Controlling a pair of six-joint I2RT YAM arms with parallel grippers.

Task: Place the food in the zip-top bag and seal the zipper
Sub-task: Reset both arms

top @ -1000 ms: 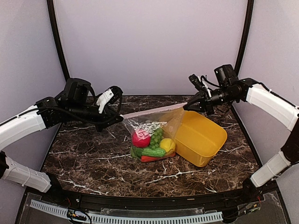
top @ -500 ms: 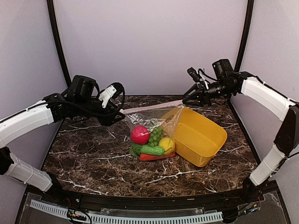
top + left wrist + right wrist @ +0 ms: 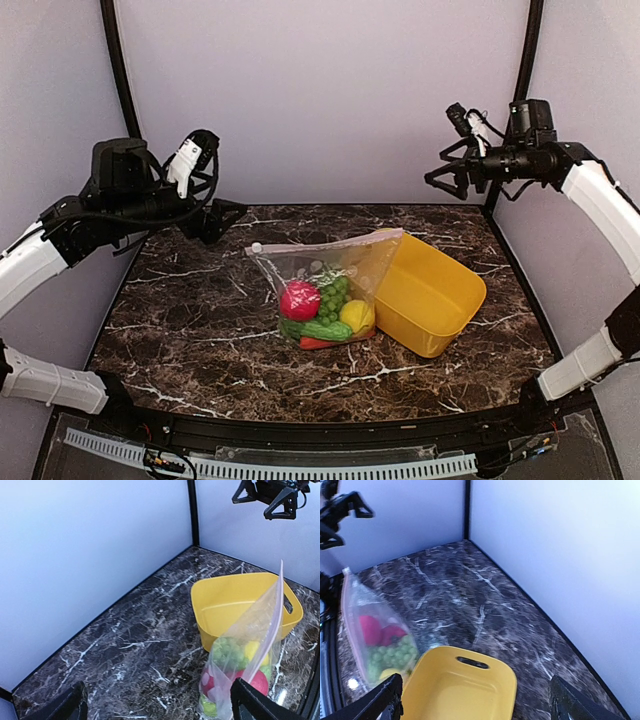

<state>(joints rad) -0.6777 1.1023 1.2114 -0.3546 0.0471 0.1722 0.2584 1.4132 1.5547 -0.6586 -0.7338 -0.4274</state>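
The zip-top bag [image 3: 322, 285] stands on the table and leans against the yellow basket. It holds the food: a red ball [image 3: 300, 299], green grapes [image 3: 334, 294], a lemon [image 3: 357, 314] and a cucumber [image 3: 326, 327]. The zipper [image 3: 330, 240] runs as one pinkish line along the top, with a white slider tab [image 3: 256, 247] at its left end. My left gripper [image 3: 214, 183] hangs open up and left of the bag, holding nothing. High at the right, my right gripper [image 3: 444, 148] is open and empty too. The left wrist view shows the bag [image 3: 250, 650] low at the right.
A yellow basket [image 3: 440, 262] sits right of the bag, touching it, with nothing inside; it also fills the bottom of the right wrist view as the basket [image 3: 470, 680]. Dark marble table [image 3: 180, 320] with walls behind and at both sides.
Both grippers opened, let go of the bag's top ends and rose up and outward. The bag stayed on the table against the basket.
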